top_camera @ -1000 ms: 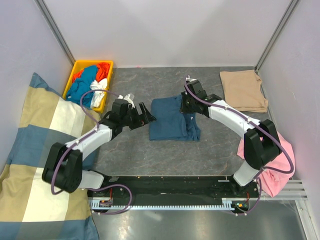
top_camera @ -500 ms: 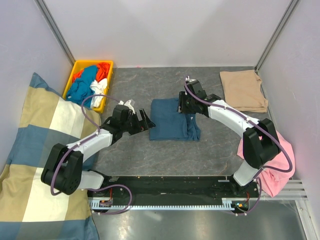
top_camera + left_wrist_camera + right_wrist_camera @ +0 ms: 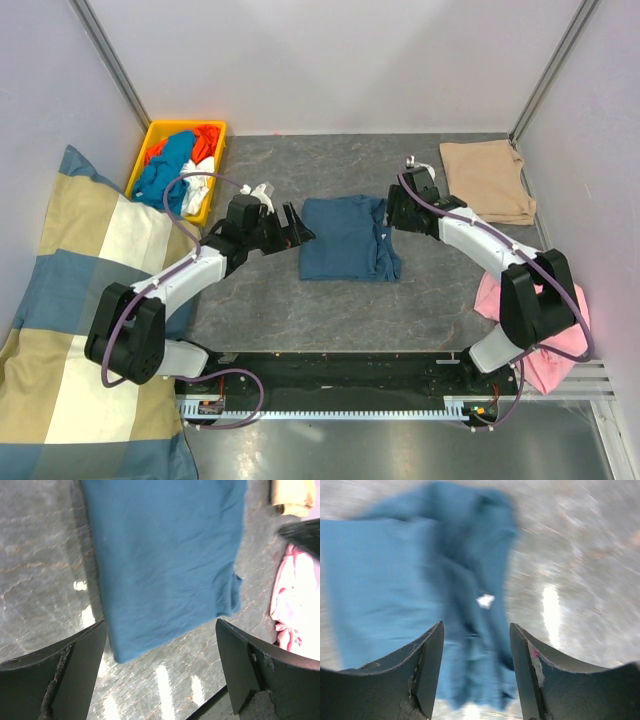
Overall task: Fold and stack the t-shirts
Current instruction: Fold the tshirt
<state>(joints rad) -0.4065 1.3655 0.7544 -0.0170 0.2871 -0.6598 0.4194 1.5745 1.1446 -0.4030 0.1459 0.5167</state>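
Note:
A dark teal-blue t-shirt [image 3: 343,240] lies folded in a rough rectangle mid-table, its right edge bunched. My left gripper [image 3: 300,226] hovers open at its left edge; in the left wrist view the teal-blue t-shirt [image 3: 165,555] lies ahead of the left gripper [image 3: 161,626], nothing between the fingers. My right gripper [image 3: 390,212] is open at the shirt's upper right corner. The right wrist view is blurred: the bunched teal-blue t-shirt [image 3: 420,580] lies under the right gripper [image 3: 476,625], not gripped. A tan t-shirt [image 3: 487,180] lies folded at the back right.
A yellow bin [image 3: 213,131] at the back left holds blue, red and white clothes. A big checked cushion [image 3: 70,300] fills the left side. A pink cloth [image 3: 545,320] lies at the right edge by the right arm's base.
My right gripper has opened, released the teal-blue t-shirt's right edge and drawn back to the right. The left gripper dipped toward me and returned to the shirt's left edge, staying open.

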